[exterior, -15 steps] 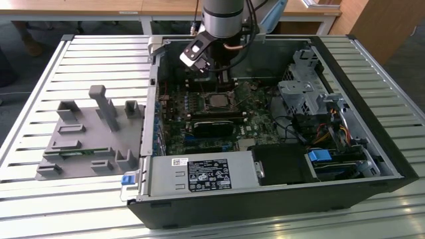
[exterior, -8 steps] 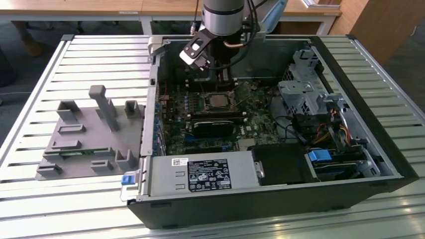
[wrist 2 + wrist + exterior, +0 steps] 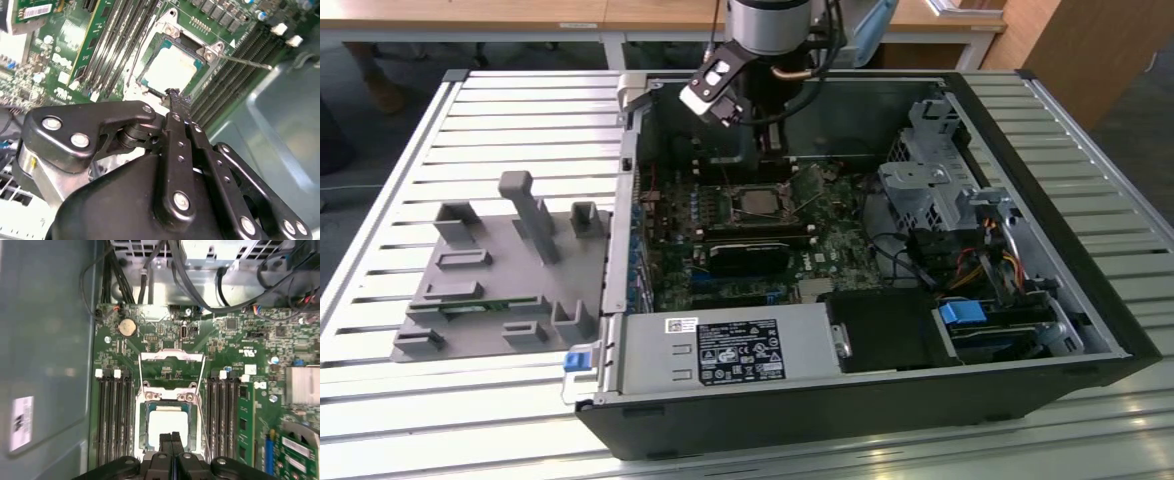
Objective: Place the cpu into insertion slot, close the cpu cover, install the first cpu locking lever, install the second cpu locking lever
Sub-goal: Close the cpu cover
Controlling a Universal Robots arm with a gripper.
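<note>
One cpu (image 3: 167,422) is sitting flat in the insertion slot (image 3: 145,440) of the green motherboard (image 3: 225,345), silvery top showing. Just over its near edge the gripper (image 3: 171,436) is hovering, clenched, fingers (image 3: 165,442) pressed together and grasping nothing. Beyond the cpu, on the side away from the gripper, the cpu cover (image 3: 172,356) is lying hinged open. A white sticker (image 3: 20,422) on the case wall (image 3: 45,315) is carrying print too small to read.

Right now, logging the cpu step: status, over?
Gripper jaws shut, empty, tips at cpu edge. Cpu lies in slot. Cover open, lying back. Nothing on the cpu.
</note>
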